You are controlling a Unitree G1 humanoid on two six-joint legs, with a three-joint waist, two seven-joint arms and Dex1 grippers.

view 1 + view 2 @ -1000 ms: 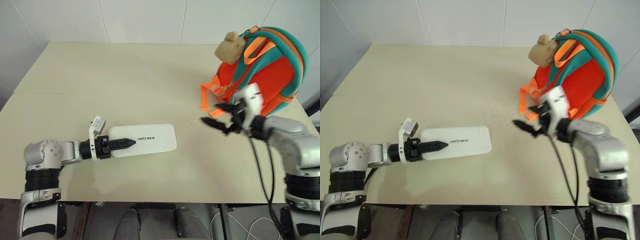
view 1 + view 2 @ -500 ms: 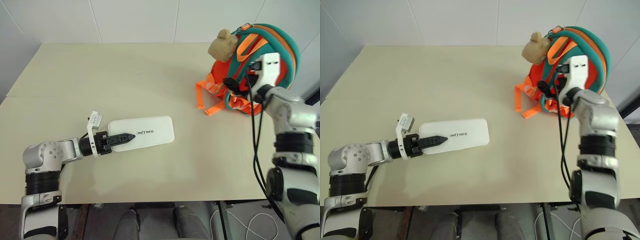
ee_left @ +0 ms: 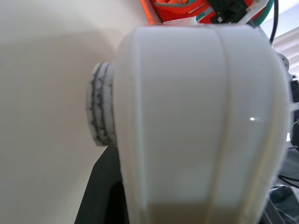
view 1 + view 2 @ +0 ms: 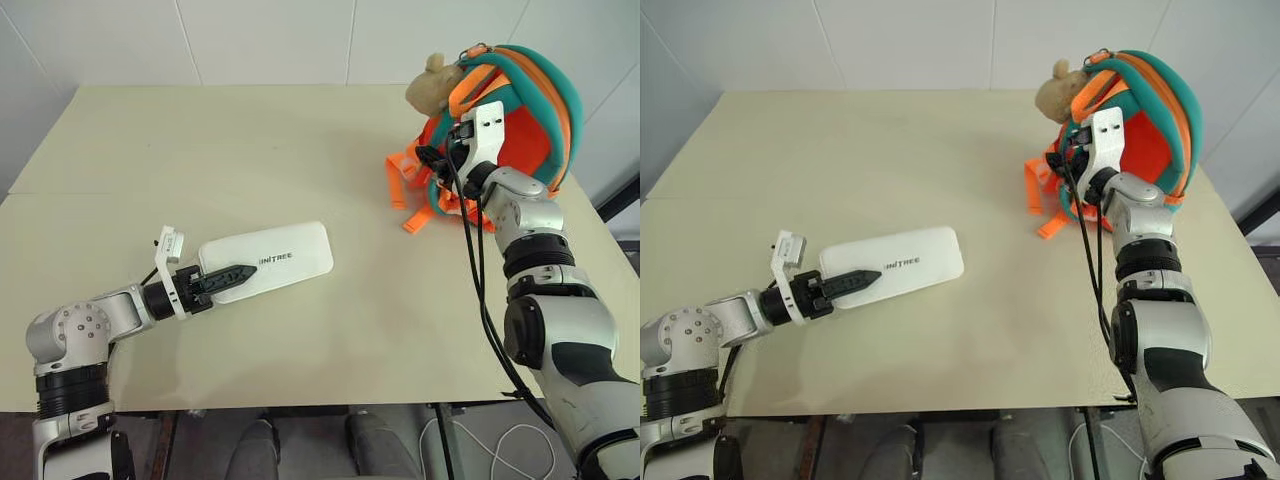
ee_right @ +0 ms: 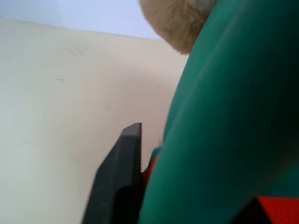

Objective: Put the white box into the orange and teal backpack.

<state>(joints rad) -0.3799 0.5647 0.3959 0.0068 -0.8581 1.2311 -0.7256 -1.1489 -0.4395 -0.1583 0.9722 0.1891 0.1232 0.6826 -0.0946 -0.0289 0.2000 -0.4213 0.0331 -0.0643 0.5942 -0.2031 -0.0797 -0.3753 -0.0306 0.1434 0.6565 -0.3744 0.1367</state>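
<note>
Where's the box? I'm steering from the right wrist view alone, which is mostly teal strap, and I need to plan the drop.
Observer: The box is over the left part of the table, well apart from the backpack.
Operator: Is it free?
Observer: No. The left gripper is shut on its near end, one finger on top.
Operator: Is the backpack upright?
Observer: Yes. It stands near the table's far right corner, with the bear at the top.
Operator: Where on it is my gripper?
Observer: The right gripper is at the strap on the side facing the box, below the bear.
</note>
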